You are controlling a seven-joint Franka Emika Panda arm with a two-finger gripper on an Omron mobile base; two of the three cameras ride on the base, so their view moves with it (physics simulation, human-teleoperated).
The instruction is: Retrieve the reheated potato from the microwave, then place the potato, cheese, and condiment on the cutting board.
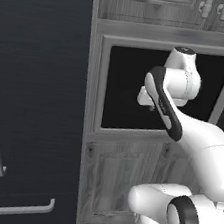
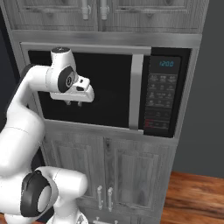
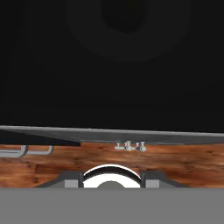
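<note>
Before the built-in grey-framed microwave's (image 2: 109,87) closed black glass door, I see my small dark fingers (image 2: 73,103) pointing down, wide apart, empty.

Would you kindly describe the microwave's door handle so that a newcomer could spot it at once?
Find the grey wooden cabinet wall and the built-in microwave set into it. Its handle is the tall grey vertical bar between the black glass door and the dark control panel, far longer than the small cabinet pulls below.
</note>
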